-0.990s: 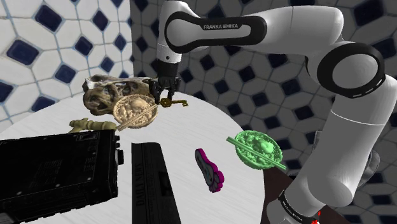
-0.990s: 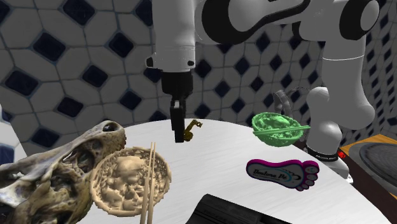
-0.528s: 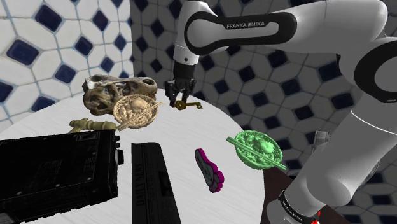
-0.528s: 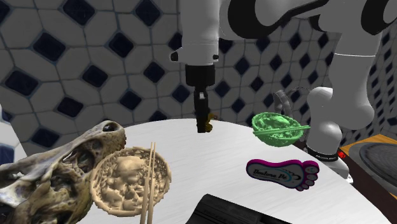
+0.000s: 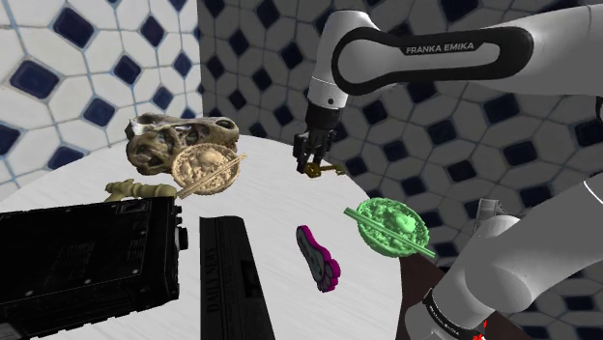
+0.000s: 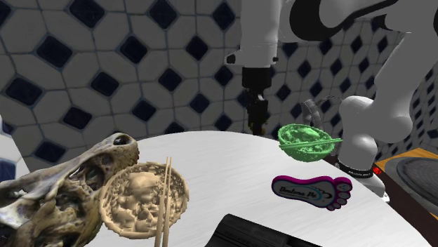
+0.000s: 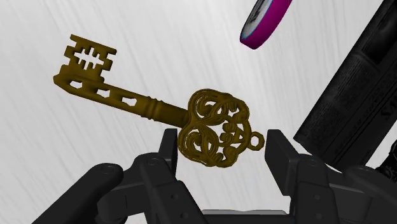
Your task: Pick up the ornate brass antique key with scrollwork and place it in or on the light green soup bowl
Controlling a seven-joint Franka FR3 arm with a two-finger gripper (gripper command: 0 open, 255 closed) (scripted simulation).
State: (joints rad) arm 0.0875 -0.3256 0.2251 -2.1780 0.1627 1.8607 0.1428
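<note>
brass scrolled key (image 7: 146, 108) | openwork bow in black pincer (image 7: 222, 145)

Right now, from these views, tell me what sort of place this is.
Probably a tiled room in a house, perhaps a bathroom: white wall tiles with dark blue diamonds, and a round white table holding curios like a tan animal skull and a carved green bowl.

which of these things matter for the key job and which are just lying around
Job: ornate brass key, clasped in the black two-finger gripper; light green carved bowl.

Lying about: tan skull; tan carved bowl with chopsticks; magenta-edged sandal; big black case.
</note>
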